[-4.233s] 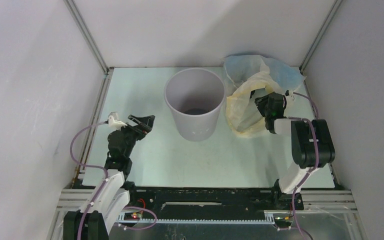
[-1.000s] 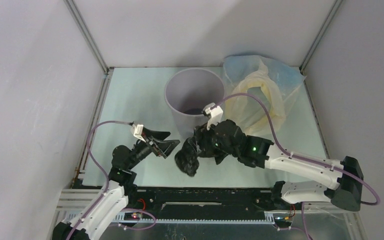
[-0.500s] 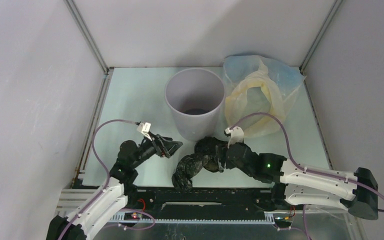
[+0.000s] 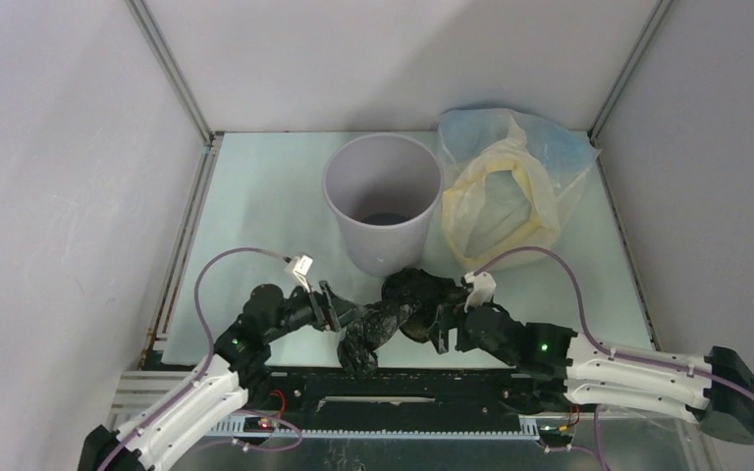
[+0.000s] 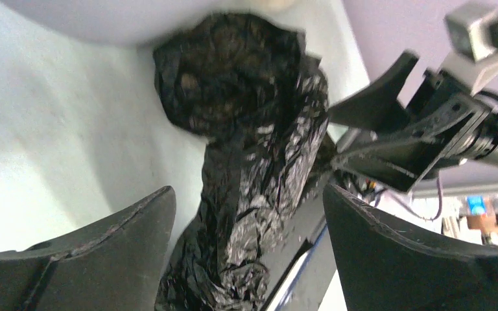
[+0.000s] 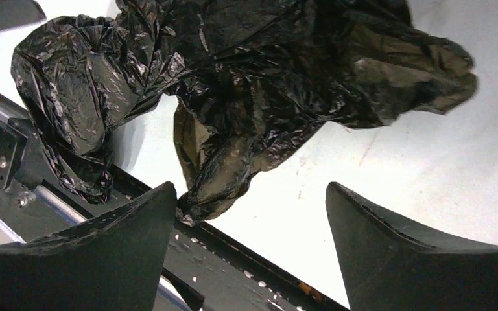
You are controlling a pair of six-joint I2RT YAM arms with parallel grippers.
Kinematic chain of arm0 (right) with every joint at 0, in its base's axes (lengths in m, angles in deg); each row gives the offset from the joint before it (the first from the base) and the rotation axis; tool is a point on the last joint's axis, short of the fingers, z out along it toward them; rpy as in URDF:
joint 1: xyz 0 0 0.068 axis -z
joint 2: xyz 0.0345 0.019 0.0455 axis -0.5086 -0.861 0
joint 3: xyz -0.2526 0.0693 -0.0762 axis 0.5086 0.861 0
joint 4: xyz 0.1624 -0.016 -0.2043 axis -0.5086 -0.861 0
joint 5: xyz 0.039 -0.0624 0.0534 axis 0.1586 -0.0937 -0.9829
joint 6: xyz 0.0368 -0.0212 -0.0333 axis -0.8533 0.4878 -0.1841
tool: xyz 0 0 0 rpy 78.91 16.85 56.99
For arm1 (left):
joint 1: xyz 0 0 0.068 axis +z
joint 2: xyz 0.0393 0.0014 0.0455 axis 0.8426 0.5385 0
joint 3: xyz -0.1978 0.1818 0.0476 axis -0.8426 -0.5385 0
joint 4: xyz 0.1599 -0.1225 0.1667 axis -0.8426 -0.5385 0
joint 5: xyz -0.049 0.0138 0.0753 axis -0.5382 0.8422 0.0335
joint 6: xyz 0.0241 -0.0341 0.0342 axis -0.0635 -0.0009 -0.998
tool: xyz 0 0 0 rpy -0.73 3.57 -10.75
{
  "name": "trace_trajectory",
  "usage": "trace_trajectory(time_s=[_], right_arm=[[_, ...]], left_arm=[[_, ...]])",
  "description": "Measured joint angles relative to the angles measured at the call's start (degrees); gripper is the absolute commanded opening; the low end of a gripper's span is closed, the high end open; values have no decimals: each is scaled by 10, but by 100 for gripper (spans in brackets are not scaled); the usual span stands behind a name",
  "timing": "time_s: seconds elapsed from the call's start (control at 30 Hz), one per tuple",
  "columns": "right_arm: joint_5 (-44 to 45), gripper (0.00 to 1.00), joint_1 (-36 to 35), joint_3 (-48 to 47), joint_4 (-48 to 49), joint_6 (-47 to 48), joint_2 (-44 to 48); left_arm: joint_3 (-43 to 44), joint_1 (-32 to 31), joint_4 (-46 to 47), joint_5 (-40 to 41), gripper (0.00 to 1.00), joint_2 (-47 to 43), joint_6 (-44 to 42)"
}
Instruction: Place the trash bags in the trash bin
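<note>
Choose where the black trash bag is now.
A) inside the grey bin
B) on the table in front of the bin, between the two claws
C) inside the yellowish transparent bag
B: the black trash bag lies crumpled on the table in front of the trash bin, with the open left claw and the open right claw on either side.

Left pincer and right pincer low, face to face (both spread wide).

trash bin mouth clear; plastic bag flanks right
</note>
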Motion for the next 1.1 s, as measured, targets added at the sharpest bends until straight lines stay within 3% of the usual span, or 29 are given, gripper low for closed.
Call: trace_trajectory(time_s=[0.03,0.1,0.2,0.23,0.27,0.43,0.6,0.73,0.93,1.1], right_arm=[[-5,78,0,0,12,0,-13],[-13,57,0,-1,37,2,-44],[-18,12,0,-4,50,5,-89],[-20,3,0,-6,50,9,-97],[-21,0,0,-9,50,7,-104],[-13,0,0,-17,48,2,-93],[10,0,0,-19,15,4,-3],[33,0,2,-26,-24,11,70],[91,0,5,-63,-131,-4,152],[141,0,7,-76,-215,-34,213]], left_arm=[[0,-12,-3,2,89,10,1],[0,-43,-10,7,86,36,1],[0,-74,-16,17,85,59,1],[0,-81,-19,20,84,65,0],[0,-86,-21,25,84,68,0],[1,-95,-26,52,84,77,-1],[20,-96,-30,88,87,117,-2],[29,-96,1,129,80,150,1],[26,-97,153,177,71,213,40],[26,-117,286,214,69,305,71]])
